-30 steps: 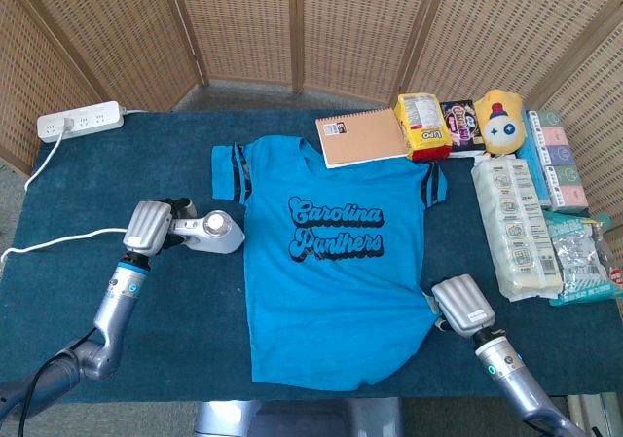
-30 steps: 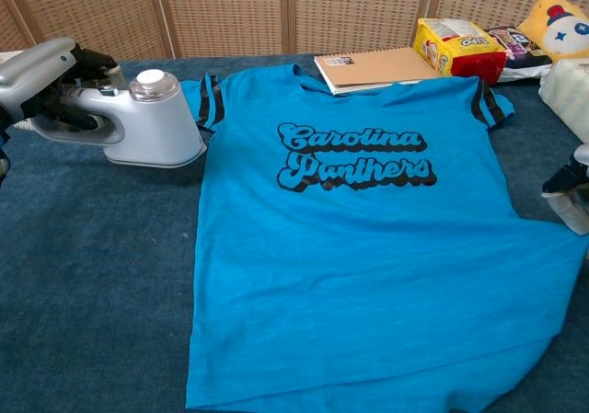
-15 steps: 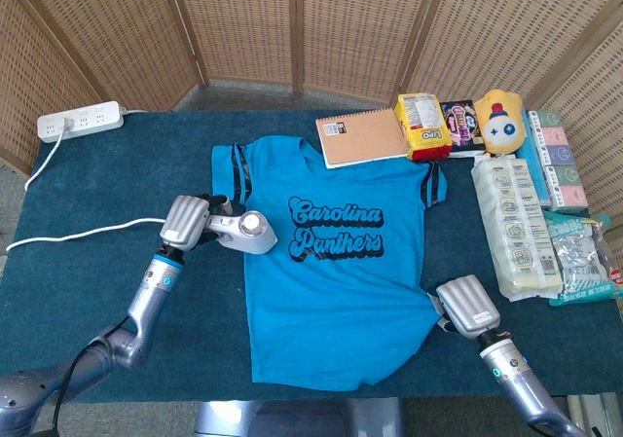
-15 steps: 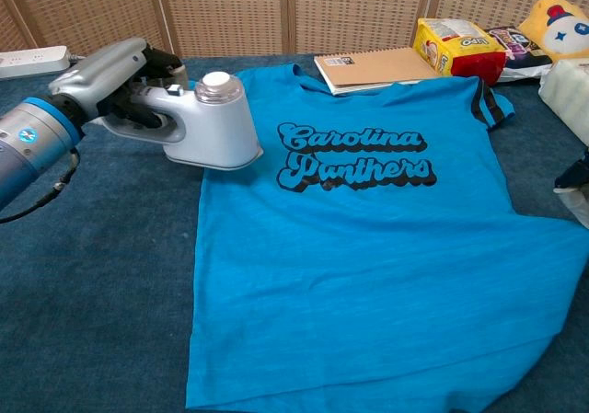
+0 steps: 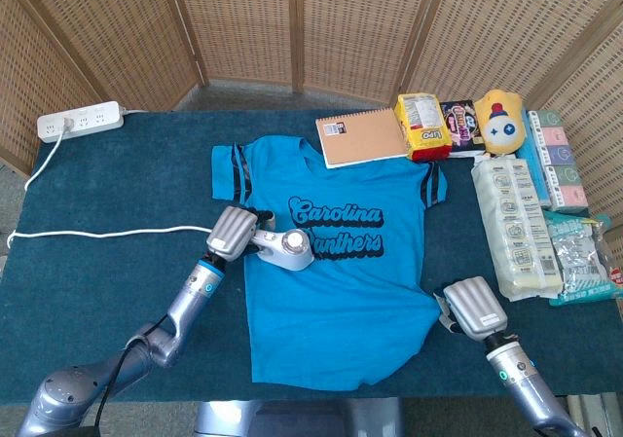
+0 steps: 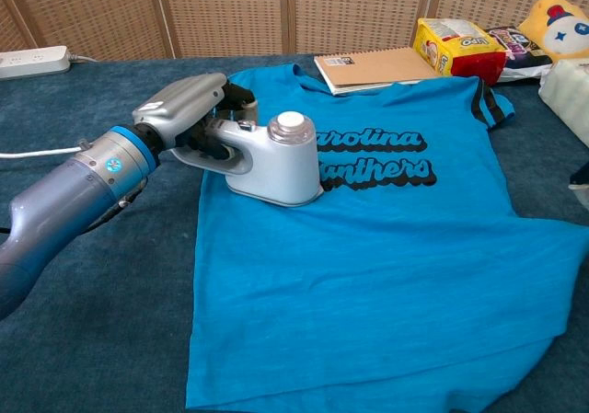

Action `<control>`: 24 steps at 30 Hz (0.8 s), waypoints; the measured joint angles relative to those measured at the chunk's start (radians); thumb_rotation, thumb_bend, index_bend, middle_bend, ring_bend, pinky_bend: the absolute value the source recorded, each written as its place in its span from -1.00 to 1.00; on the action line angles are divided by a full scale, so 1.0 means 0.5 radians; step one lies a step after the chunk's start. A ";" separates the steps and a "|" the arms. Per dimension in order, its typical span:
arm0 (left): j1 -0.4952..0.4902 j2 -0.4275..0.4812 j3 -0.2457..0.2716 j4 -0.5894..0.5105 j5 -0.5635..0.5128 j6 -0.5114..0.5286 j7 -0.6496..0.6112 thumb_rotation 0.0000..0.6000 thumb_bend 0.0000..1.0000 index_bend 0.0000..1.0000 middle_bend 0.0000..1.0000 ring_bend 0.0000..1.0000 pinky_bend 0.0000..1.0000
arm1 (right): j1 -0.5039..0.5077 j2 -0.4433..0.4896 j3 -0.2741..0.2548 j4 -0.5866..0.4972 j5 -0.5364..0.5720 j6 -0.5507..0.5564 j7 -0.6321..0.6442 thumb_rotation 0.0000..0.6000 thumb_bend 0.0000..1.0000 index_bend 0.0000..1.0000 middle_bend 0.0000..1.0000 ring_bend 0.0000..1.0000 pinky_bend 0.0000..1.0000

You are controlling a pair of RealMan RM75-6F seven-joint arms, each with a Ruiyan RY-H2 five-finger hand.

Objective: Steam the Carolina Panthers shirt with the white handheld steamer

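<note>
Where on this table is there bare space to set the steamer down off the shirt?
The widest bare cloth lies left of the shirt, between the power strip and the near edge, crossed only by the white cord. A narrower strip runs between the shirt and the tissue packs. The back right corner, around the notebook and snack bag, is crowded.

blue carolina panthers shirt lies flat; white steamer rests on its lettering
</note>
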 measured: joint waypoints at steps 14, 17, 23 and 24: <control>-0.094 -0.134 0.074 0.011 0.099 0.024 -0.007 0.99 -0.14 0.03 0.25 0.19 0.43 | -0.011 0.001 0.001 0.007 -0.007 0.008 0.019 1.00 -0.36 0.43 0.32 0.30 0.38; -0.095 -0.141 0.097 -0.017 0.124 0.052 -0.013 0.99 -0.14 0.03 0.25 0.19 0.43 | -0.013 0.000 0.000 0.012 -0.008 0.008 0.023 1.00 -0.36 0.43 0.32 0.30 0.38; -0.069 -0.104 0.137 -0.054 0.164 0.119 -0.009 0.99 -0.14 0.03 0.25 0.19 0.43 | -0.014 -0.010 0.000 0.020 -0.014 0.006 0.032 1.00 -0.36 0.43 0.32 0.30 0.38; -0.059 -0.089 0.140 -0.054 0.163 0.122 -0.008 0.99 -0.14 0.03 0.25 0.19 0.43 | -0.013 -0.013 0.000 0.022 -0.015 0.005 0.032 1.00 -0.36 0.43 0.32 0.30 0.38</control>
